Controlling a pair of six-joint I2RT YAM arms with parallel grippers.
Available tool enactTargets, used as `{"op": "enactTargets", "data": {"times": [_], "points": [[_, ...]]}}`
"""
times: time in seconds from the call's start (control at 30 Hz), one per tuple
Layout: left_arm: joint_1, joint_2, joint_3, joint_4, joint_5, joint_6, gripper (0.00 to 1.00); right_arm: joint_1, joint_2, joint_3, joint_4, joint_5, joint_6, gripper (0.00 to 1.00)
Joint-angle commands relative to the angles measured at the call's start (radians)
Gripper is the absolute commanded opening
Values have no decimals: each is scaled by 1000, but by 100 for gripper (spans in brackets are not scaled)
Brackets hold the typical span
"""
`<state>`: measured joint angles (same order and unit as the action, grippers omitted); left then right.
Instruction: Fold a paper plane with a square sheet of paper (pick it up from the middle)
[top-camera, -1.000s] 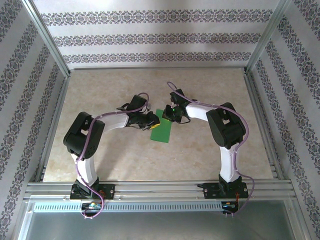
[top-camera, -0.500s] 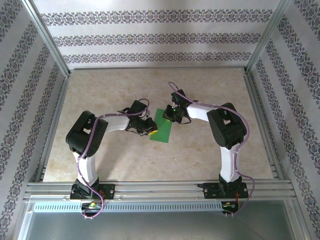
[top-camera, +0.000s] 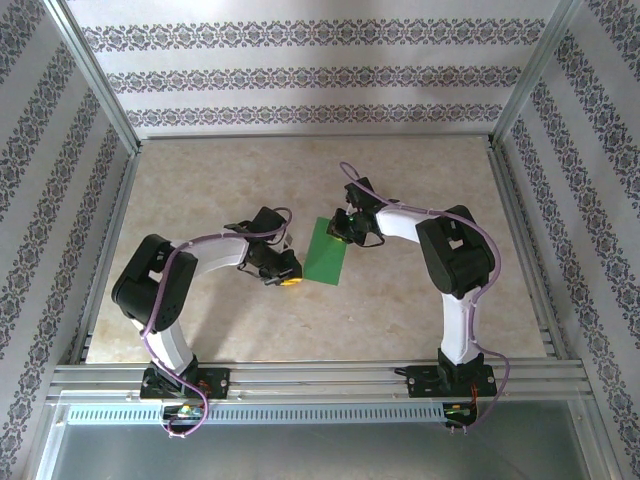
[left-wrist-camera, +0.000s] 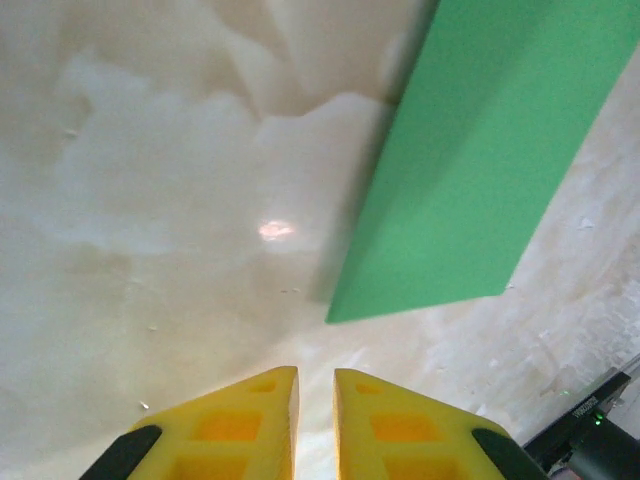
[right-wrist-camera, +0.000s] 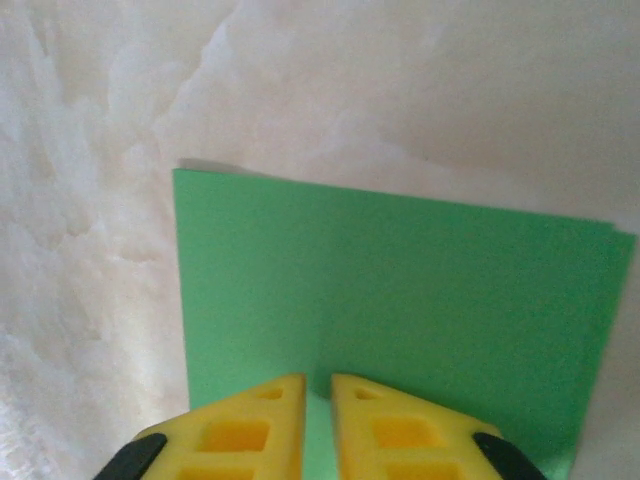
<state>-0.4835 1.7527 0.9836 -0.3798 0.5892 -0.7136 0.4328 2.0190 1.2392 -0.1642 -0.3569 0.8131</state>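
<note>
Right claw (right-wrist-camera: 317, 385): narrow, grip unclear
Left claw (left-wrist-camera: 315, 375): narrow, empty
Sheet (right-wrist-camera: 400, 290): thin, limp, slippery; pinch mid-edge, at right tips

Plain green paper on cream marbling, ringed by striped wallpaper.
The square sheet of paper (top-camera: 327, 252) was a bright, even green with no marking. The table (top-camera: 420, 170) was cream with cloudy beige, marble-like veining. The walls (top-camera: 320, 75) were white, banded with stripes of small grey floral ornament. Both arms had white links, black joints and lilac cables. The left gripper (left-wrist-camera: 315, 385) and the right gripper (right-wrist-camera: 318, 388) had yellow fingers with black behind them. The frame rails (top-camera: 320, 378) were silver-grey.
</note>
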Motion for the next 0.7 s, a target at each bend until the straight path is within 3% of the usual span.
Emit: {"op": "enactTargets", "data": {"times": [0.0,0.13,0.27,0.47,0.67], "points": [[-9,-23,79,0,-15,21,17,-16,-76,3,-42,-27,-10,24],[-7,34,127,144,-18,-45,18,-20,-191,-52,-22,-55,13,35],[-9,132,197,217,-6,-86,18,-31,-297,-186,7,-50,69,38],[-9,267,313,202,-15,-68,17,-44,-440,-368,20,-33,133,42],[-7,339,346,167,-54,-81,16,-52,-467,-430,11,-43,144,42]]}}
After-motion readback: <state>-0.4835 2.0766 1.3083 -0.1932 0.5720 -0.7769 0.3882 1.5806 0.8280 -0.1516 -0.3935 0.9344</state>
